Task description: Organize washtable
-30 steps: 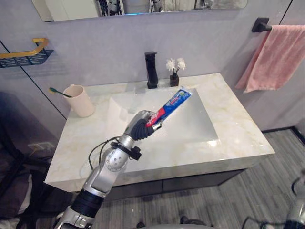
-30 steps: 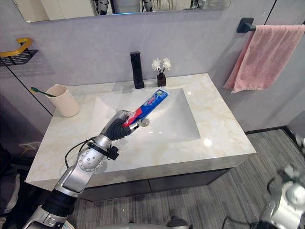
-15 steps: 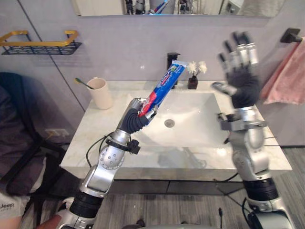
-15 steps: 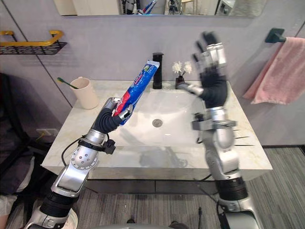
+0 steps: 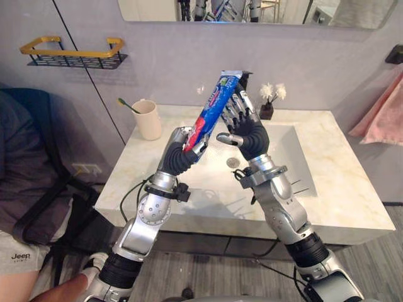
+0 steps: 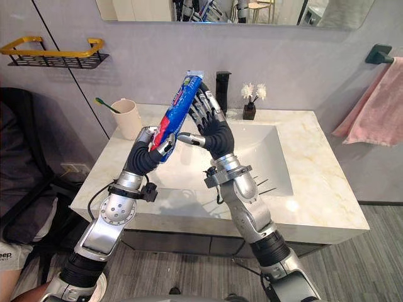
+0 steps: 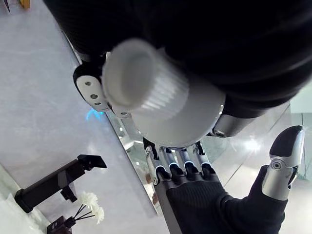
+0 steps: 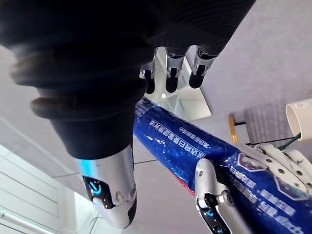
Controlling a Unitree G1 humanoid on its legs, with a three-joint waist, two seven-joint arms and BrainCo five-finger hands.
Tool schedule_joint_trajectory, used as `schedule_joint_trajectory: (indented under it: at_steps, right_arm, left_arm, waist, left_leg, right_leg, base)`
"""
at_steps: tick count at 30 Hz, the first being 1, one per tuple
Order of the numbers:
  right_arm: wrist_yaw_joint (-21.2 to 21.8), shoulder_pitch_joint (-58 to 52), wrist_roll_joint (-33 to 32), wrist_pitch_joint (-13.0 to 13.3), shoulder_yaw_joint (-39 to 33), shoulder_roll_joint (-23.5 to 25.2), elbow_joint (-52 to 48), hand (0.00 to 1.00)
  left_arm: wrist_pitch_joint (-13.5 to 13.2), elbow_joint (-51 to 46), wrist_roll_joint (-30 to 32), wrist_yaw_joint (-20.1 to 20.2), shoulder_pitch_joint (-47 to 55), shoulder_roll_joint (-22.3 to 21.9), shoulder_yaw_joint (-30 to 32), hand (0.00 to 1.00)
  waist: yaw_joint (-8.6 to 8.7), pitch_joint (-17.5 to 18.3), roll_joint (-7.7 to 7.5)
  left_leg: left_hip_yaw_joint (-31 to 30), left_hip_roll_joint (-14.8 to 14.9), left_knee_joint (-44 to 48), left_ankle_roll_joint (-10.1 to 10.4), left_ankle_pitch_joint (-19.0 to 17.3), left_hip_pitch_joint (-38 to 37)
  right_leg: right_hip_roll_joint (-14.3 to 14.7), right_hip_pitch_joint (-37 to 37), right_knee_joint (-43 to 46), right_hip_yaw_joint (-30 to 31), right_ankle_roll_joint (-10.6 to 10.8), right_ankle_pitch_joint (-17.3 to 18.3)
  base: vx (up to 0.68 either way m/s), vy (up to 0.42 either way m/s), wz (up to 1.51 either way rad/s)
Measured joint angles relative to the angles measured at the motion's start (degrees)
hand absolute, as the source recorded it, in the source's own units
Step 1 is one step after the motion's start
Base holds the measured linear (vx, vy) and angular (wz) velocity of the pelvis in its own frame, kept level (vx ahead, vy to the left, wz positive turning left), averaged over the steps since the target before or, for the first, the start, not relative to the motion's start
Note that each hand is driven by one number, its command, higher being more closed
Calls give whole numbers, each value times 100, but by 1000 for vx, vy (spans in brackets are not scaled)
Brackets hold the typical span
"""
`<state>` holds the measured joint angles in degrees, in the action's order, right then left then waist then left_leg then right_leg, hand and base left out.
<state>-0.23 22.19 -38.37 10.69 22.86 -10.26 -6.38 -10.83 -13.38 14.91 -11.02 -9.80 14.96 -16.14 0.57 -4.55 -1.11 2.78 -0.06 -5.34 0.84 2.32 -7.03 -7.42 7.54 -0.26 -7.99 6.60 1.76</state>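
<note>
As left hand grips toothpaste, right hand closes in.

The sink is sitting in the middle of the washtable. The faucet is standing behind the sink, and a small flower vase is standing just to its right. A cup is standing on the back left corner with a toothbrush leaning in it. The left hand is holding a toothpaste tube up over the sink's left part. The right hand is hovering just right of the tube. A wall shelf is hanging above and left of the cup. A towel is hanging on the right wall. A person is sitting left of the washtable.
</note>
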Motion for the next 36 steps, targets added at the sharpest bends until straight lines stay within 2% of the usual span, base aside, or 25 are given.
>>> schedule_joint_trajectory:
  at_steps: [7, 13, 14, 23, 31, 32, 36]
  right_arm:
    - [-136, 191, -652, 2, 62, 154, 350, 0]
    - [-251, 336, -961, 13, 66, 269, 565, 0]
    - [-260, 337, -1046, 11, 70, 271, 588, 100]
    - [-332, 412, -1389, -5, 79, 267, 835, 100]
    - [-142, 412, -1510, -119, 139, 256, 834, 100]
    - [-73, 412, -1510, -131, 139, 281, 834, 100]
    - [5, 412, -1501, -161, 132, 299, 831, 100]
  left_arm:
    - [63, 74, 124, -23, 23, -137, -275, 100]
    - [66, 269, 165, -22, 113, -265, -430, 100]
    - [66, 272, 168, -17, 197, -265, -464, 100]
    - [46, 496, 170, 89, 391, -368, -624, 100]
    - [30, 499, 180, 90, 559, -362, -569, 100]
    - [19, 491, 181, 85, 597, -364, -558, 0]
    - [27, 486, 199, 79, 672, -362, -411, 0]
  waist:
    - [-2, 1, 1]
    - [7, 2, 2]
    - [6, 2, 2]
    - [-30, 2, 2]
    - [-40, 4, 0]
    - [-37, 5, 0]
    - [-37, 5, -1]
  left_leg:
    - [1, 11, -8, 6, 44, 8]
    - [35, 13, -8, 1, 67, 10]
    - [37, 15, -10, 2, 72, 14]
    - [59, 24, -23, 14, 107, 33]
    - [65, 32, -21, 25, 115, 57]
    - [66, 31, -20, 25, 115, 61]
    - [63, 28, -19, 20, 119, 62]
  right_leg:
    - [11, -57, 7, -1, -16, -20]
    - [12, -69, 0, 24, -21, -53]
    - [13, -74, -4, 26, -21, -61]
    - [24, -79, -87, 47, -26, -141]
    - [33, -75, -148, 51, 0, -179]
    - [34, -74, -158, 51, 5, -189]
    - [33, -59, -180, 50, 11, -209]
  base:
    - [-35, -11, 0]
    - [-6, -2, -1]
    - [0, 0, 0]
    - [-31, -6, -2]
    - [0, 0, 0]
    - [0, 0, 0]
    - [0, 0, 0]
